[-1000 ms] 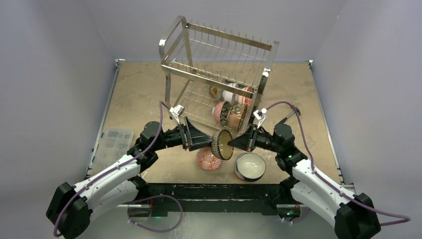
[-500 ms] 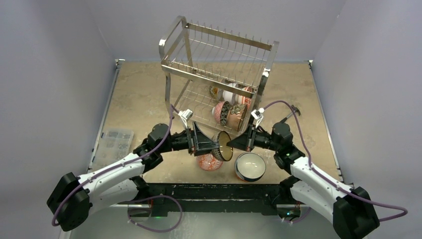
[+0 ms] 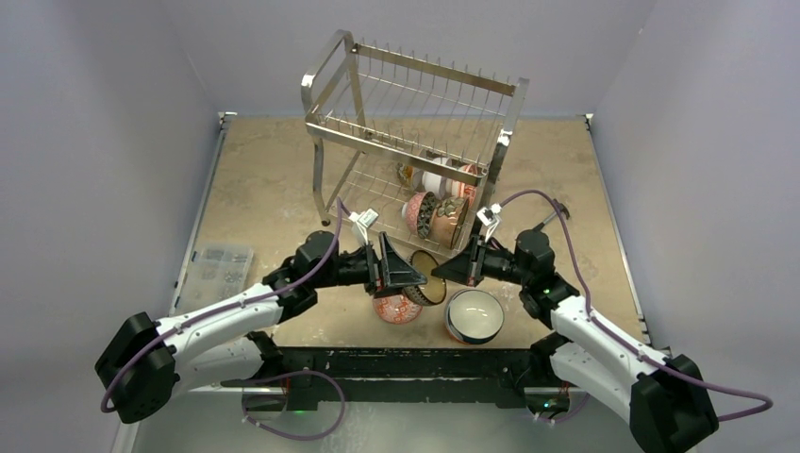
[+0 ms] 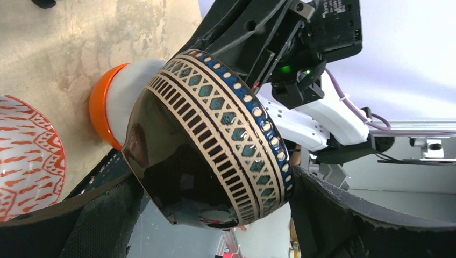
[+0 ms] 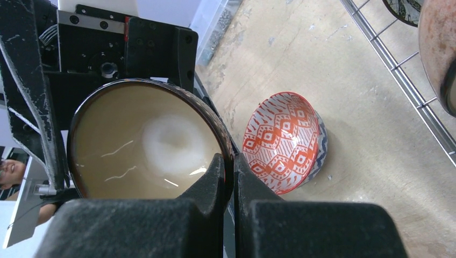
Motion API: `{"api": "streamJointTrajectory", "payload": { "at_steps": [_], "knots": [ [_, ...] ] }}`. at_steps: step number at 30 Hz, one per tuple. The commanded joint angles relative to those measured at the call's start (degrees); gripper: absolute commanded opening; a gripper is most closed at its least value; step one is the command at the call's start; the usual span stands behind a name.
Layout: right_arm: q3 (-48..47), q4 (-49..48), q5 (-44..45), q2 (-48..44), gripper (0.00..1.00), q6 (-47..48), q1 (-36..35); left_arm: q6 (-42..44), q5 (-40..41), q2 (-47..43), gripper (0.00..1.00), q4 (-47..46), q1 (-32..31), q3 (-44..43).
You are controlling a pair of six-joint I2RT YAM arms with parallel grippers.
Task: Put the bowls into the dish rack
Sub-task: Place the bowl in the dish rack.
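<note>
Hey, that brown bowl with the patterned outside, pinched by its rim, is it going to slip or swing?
Likely slippery: the patterned bowl has a glossy, reflective glaze, and the right gripper pinches only its thin rim. It looks like rigid ceramic, so probably breakable if dropped. Held at one edge, it may pivot.

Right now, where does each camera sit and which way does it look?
Top external: fixed high behind the arms, looking down on the table, the dish rack, the whole left arm and right arm.
Left wrist: on the left arm, looking along its open left tool at the outside of the patterned bowl; its two fingers frame the view.
Right wrist: on the right arm, looking along its right tool, shut on that bowl's rim, into the tan inside.
Shared: both wrist views show the red-patterned bowl on the table.
</note>
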State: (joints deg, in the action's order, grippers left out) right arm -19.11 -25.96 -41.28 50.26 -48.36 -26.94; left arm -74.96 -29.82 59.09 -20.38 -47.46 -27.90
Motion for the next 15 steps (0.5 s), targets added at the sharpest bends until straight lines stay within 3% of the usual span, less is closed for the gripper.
{"api": "streamJointTrajectory", "payload": {
  "at_steps": [1, 9, 15],
  "knots": [
    [-4.6, -1.8, 0.1, -0.5, 0.00, 0.7, -0.5, 1.9, 2.3, 0.2, 0.98, 1.3, -1.2, -4.0],
    [-5.1, -0.3, 1.0, -0.9, 0.00, 1.4, -0.5, 0.0, 4.3, 1.2, 0.94, 1.9, -1.2, -3.2],
    [-6.1, 3.4, 2.9, -1.9, 0.00, 2.6, -0.5, 0.5, 4.6, 1.7, 0.63, 2.9, -1.3, -3.0]
  ]
}}
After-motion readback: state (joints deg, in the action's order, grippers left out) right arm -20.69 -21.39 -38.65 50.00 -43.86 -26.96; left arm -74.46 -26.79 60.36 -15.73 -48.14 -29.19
